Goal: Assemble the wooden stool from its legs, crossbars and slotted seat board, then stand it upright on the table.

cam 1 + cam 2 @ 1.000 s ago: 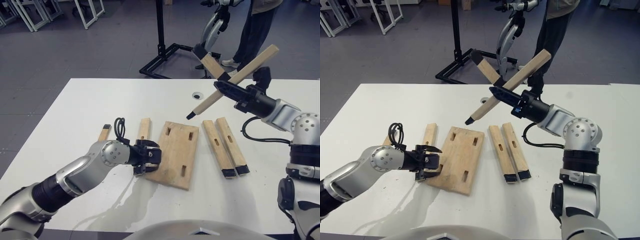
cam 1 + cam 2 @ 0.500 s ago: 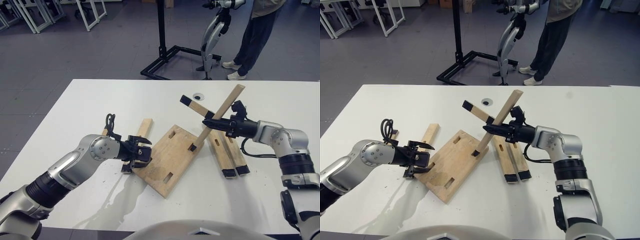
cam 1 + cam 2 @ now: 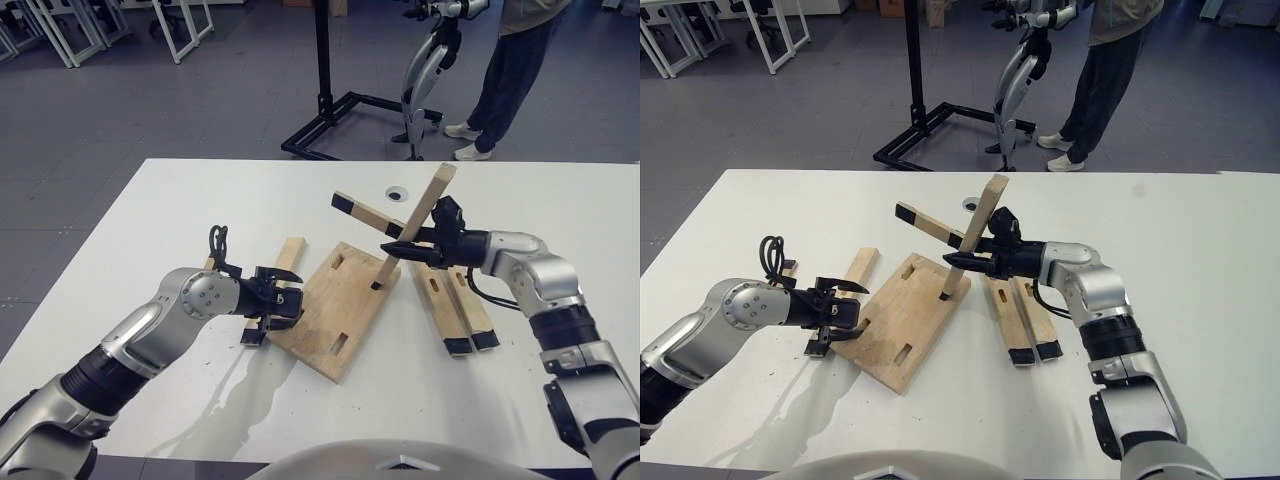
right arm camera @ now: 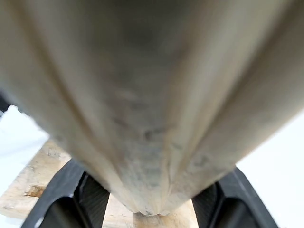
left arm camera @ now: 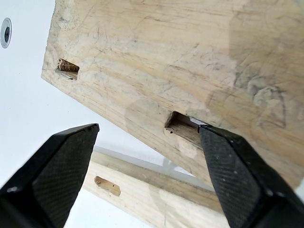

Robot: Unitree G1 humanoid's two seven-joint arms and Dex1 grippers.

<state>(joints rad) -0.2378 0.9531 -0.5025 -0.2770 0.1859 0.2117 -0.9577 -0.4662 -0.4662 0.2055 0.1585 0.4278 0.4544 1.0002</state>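
Observation:
The slotted seat board (image 3: 338,300) lies tilted on the white table (image 3: 180,200). My left gripper (image 3: 289,308) is open at the board's left edge, with its fingers (image 5: 61,166) wide apart and the board's face (image 5: 190,61) just beyond them. My right gripper (image 3: 398,250) is shut on a leg (image 3: 420,220) that has a crossbar (image 3: 362,211) fixed across it. The leg stands steeply, and its dark lower tip (image 3: 378,285) sits at a slot near the board's right edge. The same leg (image 4: 152,95) looms close in the right wrist view.
Two loose legs (image 3: 437,297) (image 3: 472,300) lie side by side right of the board. A third leg (image 3: 289,255) lies just left of it. A table hole (image 3: 396,190) is near the far edge. A black stand (image 3: 325,110) is on the floor beyond.
My right gripper has swung the leg and crossbar down and leftward, more upright, with the tip now at the board's slot. The board has turned on the table beside my left gripper.

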